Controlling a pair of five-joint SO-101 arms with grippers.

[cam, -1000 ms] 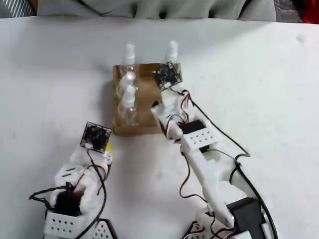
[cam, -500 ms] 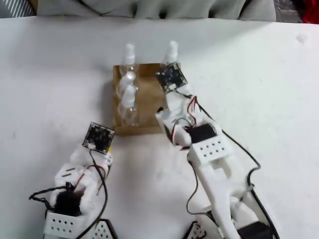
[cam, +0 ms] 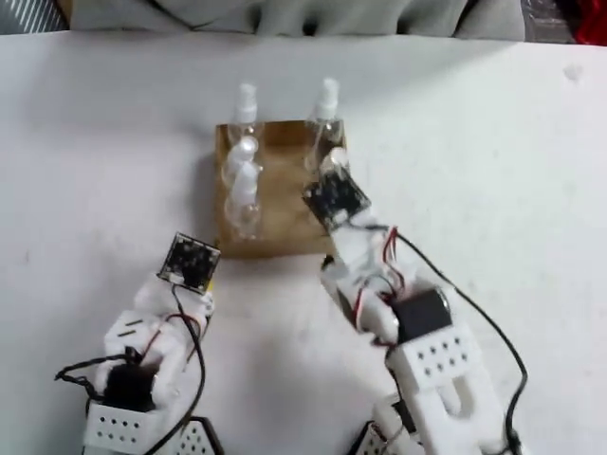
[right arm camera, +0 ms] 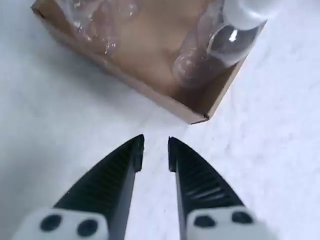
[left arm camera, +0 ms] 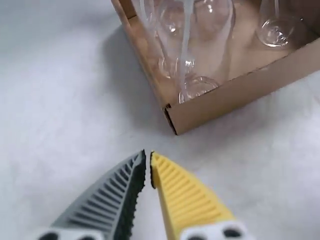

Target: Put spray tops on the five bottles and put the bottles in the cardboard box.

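- My right gripper (right arm camera: 156,146) has backed off toward 6 o'clock. It now hangs over bare table just off the 5 o'clock corner of the box (cam: 220,194). Jaws are a narrow gap apart, with nothing between them.
- That pull-back uncovers a capped bottle (cam: 325,106) standing in the box's 1 o'clock corner. I judge that placement finished.
- The other bottles (cam: 247,175) stand in a row along the box's 9 o'clock wall, except one by the 3 o'clock wall, tops on. They overlap, so I cannot confirm a count of five.
- The left gripper (left arm camera: 148,161) sits off the box's 7 o'clock corner, jaws closed to a sliver and empty.
- Against a second ago: the right wrist was then over the box's right half, hiding that bottle's body. The left arm has hardly shifted, and the box and the row of bottles are unmoved.
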